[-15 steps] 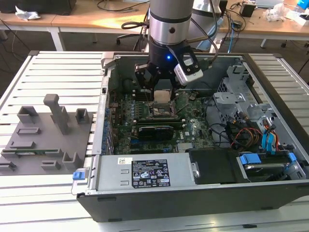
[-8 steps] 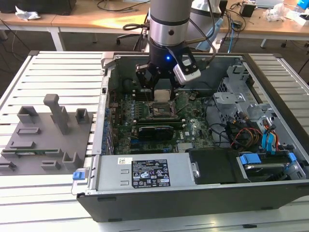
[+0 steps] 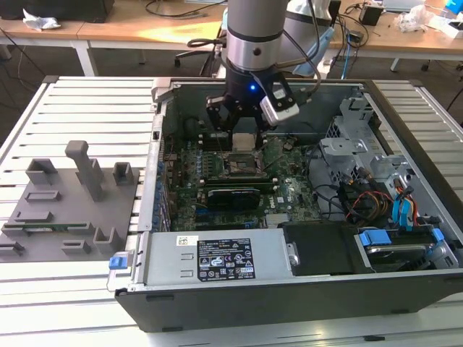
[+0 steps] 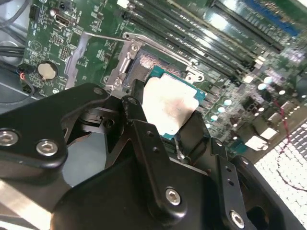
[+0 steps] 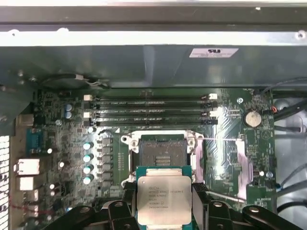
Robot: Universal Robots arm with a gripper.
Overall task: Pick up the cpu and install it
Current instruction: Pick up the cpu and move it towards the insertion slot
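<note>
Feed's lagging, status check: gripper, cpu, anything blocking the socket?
Gripper shut on the cpu. Cpu held over the motherboard, not yet in the socket. Socket frame open, nothing lying in it.

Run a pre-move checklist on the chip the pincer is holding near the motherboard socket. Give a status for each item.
1. Grip: pincer shut on the cpu, a finger on each of two opposite edges: ok.
2. Bed of the socket uncovered and bare: ok.
3. Edges of the cpu square with the socket frame in the first wrist view: ok.
4. The cpu centred over the socket: cannot tell.
5. Gap between the cpu and the socket: ok.
6. Memory slots apart from the pincer: ok.
</note>
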